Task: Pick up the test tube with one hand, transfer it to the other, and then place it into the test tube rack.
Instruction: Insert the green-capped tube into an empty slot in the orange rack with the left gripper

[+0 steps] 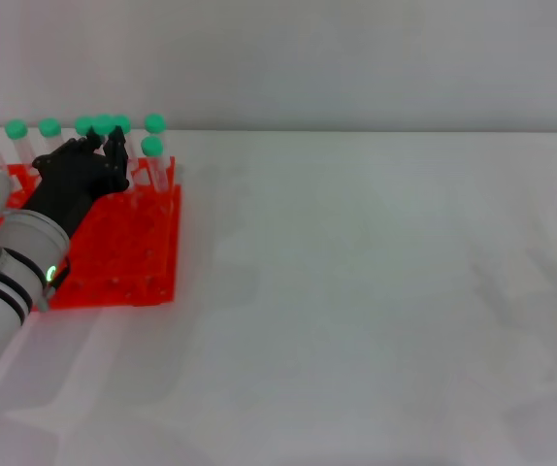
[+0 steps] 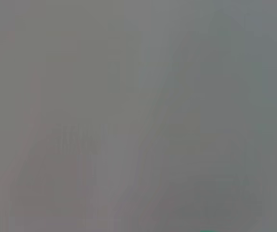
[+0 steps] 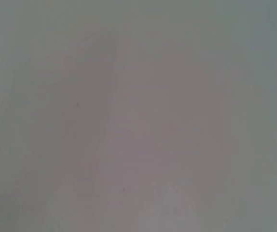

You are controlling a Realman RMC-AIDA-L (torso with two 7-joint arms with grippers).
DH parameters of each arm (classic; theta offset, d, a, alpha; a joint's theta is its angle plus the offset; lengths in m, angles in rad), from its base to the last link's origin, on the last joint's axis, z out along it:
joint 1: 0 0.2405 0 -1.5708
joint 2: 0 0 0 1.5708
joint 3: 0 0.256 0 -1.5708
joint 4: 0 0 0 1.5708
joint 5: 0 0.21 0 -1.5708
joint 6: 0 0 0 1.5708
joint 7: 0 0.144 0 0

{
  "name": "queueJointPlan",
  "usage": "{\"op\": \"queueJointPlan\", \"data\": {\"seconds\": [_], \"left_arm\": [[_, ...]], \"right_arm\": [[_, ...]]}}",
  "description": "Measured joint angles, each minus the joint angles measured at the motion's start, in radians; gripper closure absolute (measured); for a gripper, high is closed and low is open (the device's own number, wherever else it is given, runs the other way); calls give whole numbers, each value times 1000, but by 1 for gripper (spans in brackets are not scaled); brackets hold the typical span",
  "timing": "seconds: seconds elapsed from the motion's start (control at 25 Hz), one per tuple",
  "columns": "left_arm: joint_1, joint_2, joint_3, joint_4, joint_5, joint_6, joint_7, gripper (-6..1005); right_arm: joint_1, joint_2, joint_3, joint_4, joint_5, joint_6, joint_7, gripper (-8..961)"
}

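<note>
In the head view the orange-red test tube rack (image 1: 128,252) stands at the table's far left. Several green-capped test tubes (image 1: 152,150) stand upright along its back rows. My left gripper (image 1: 112,150), black on a thick white arm, reaches over the rack up to the back row, with its fingertips among the green caps (image 1: 104,124). It holds one of those tubes. No loose tube lies on the table. The right gripper is out of view. Both wrist views show only blurred grey.
The white table (image 1: 376,291) stretches to the right of the rack, and its far edge meets a pale wall. My left arm (image 1: 7,272) covers the rack's left part.
</note>
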Motion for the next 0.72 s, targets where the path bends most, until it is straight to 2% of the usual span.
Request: {"op": "queueJointPlan", "data": {"seconds": [0.24, 0.72], "left_arm": [[-3, -2, 1, -1, 19, 53, 21, 685], [8, -2, 1, 7, 68, 65, 22, 671]], "right_arm": [[4, 0, 0, 0, 0, 2, 0, 127], [4, 0, 1, 4, 0, 32, 0, 126]]}}
